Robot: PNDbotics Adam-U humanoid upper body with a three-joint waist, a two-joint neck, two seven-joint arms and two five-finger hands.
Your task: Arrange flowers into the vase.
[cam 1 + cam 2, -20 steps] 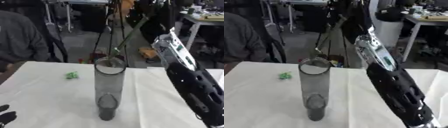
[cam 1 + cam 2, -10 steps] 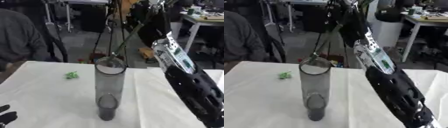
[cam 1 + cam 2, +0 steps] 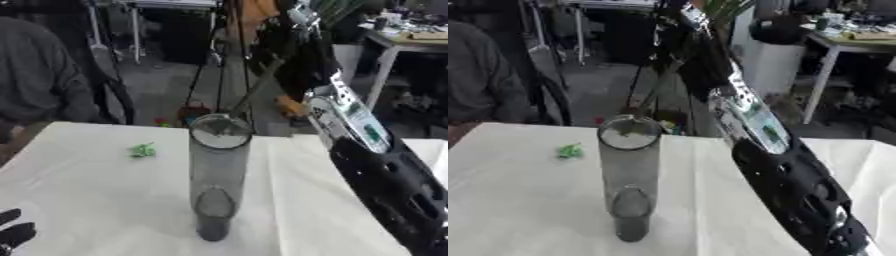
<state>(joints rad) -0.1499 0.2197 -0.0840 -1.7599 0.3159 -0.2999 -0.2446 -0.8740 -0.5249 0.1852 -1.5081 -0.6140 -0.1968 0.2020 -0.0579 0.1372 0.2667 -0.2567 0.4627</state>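
Left eye view: flower stem (image 3: pixel 261 90) slants from raised right hand (image 3: pixel 302 22) to vase (image 3: pixel 216 175).

Both head-mounted eyes look down at close range, sharing the vase (image 3: pixel 217 180) on the white table (image 3: pixel 105 200).

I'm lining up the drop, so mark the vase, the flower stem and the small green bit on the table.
vase (image 3: pixel 215 185): left eye view, on its grey glass wall.
flower stem (image 3: pixel 260 90): left eye view, mid-stem above the vase mouth.
green bit (image 3: pixel 143 149): left eye view, on its middle, left of the vase.
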